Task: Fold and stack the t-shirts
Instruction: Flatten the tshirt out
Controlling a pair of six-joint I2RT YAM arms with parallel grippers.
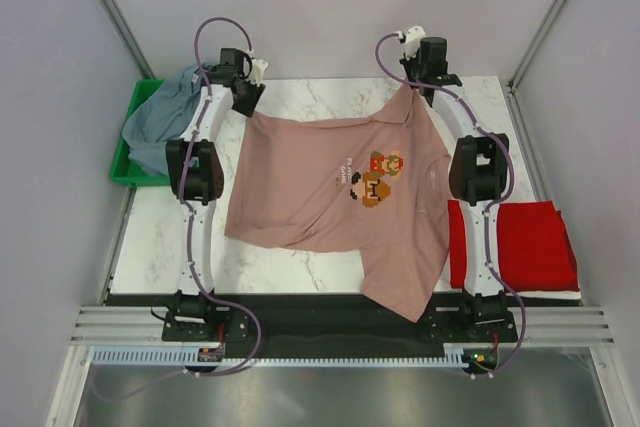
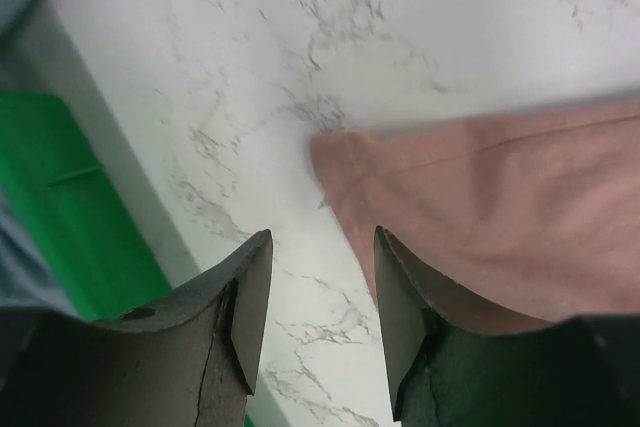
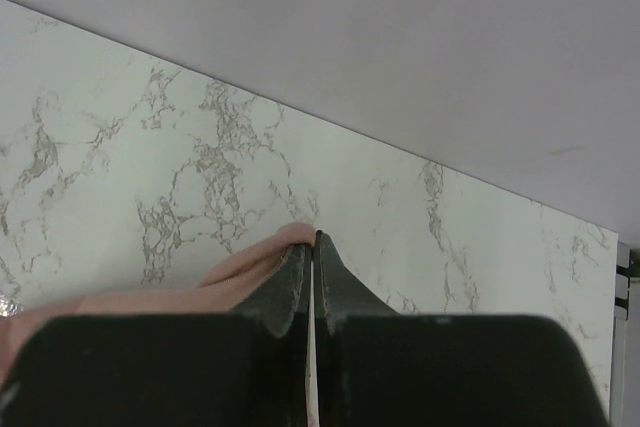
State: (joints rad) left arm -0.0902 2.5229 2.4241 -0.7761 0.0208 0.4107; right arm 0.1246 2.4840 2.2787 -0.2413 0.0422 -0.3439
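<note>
Pinching an edge of the dusty-pink t-shirt (image 1: 310, 197) between tightly closed jaws, the right tool (image 3: 313, 239) is raised well above the tabletop (image 3: 150, 147). The left tool (image 2: 322, 239) has its jaws parted with nothing between them. A corner of that shirt lies just ahead to its right, and the green bin (image 2: 60, 197) is to its left.

Grey walls (image 1: 330, 7) are boxing in the marble table (image 1: 290, 269) on three sides; a metal sheet (image 1: 330, 397) is gleaming in front of it.
</note>
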